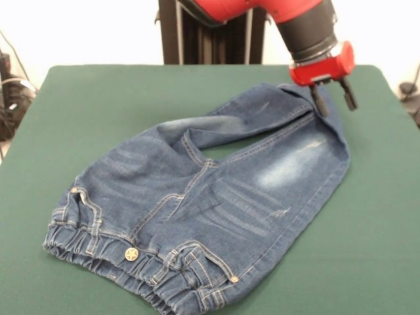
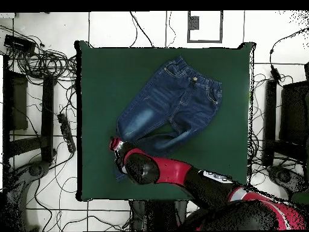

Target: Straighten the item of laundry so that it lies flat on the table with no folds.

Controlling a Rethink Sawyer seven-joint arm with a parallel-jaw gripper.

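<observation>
The item of laundry (image 1: 216, 197), a small pair of blue jeans, lies on the green table (image 1: 85, 111) with its gathered waistband toward the near left corner. Both legs run to the far right. The far leg bends round so that the leg ends meet, leaving a small green gap at the crotch. My gripper (image 1: 333, 100) hangs open over the leg ends; in the front view, the left finger (image 1: 319, 103) is at the cloth, and the right finger is off it. From overhead the jeans (image 2: 172, 99) sit on the table (image 2: 102, 72) with my gripper (image 2: 114, 144) at their lower left end.
Bare green table surrounds the jeans on all sides, widest at the right in the front view. Overhead, loose cables (image 2: 42, 66) and dark stands (image 2: 289, 115) lie on the tiled floor beside the table.
</observation>
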